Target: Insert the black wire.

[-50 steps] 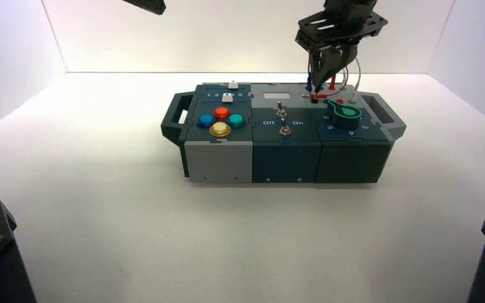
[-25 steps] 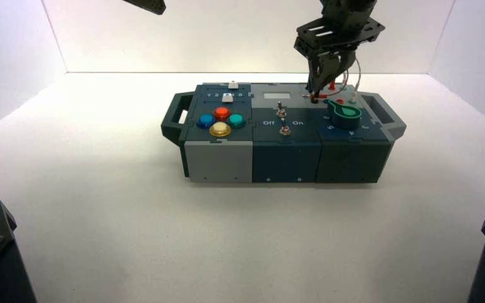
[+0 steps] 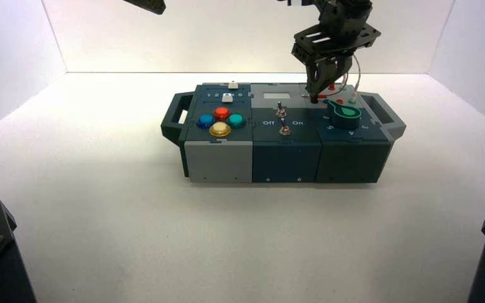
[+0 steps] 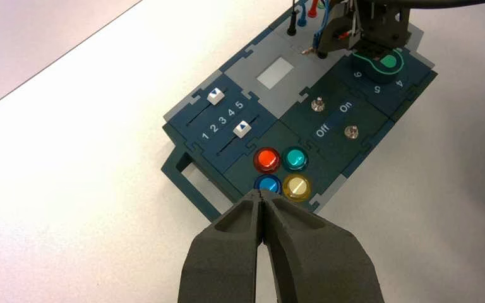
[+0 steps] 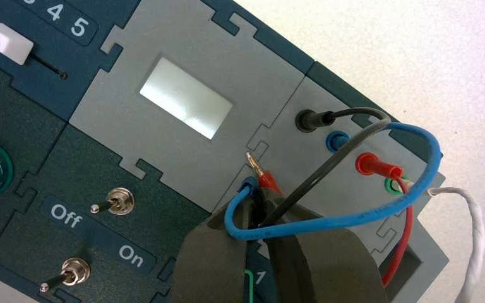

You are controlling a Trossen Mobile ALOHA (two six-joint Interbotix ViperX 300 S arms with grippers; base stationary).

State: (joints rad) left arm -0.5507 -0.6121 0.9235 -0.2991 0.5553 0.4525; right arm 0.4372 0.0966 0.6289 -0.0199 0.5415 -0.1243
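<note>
From my feeds, the light is bright and even. In the high view the table [image 3: 132,240] glows almost white through the middle and goes greyer toward the bottom of the frame, with a soft shadow just under the box [image 3: 284,132]. My left wrist view washes out pale at the left and darkens at the lower right. In my right wrist view, glare whitens the display window [image 5: 186,98], and small glints sit on the metal switches [image 5: 121,201]. I can't tell where the lamps are.
</note>
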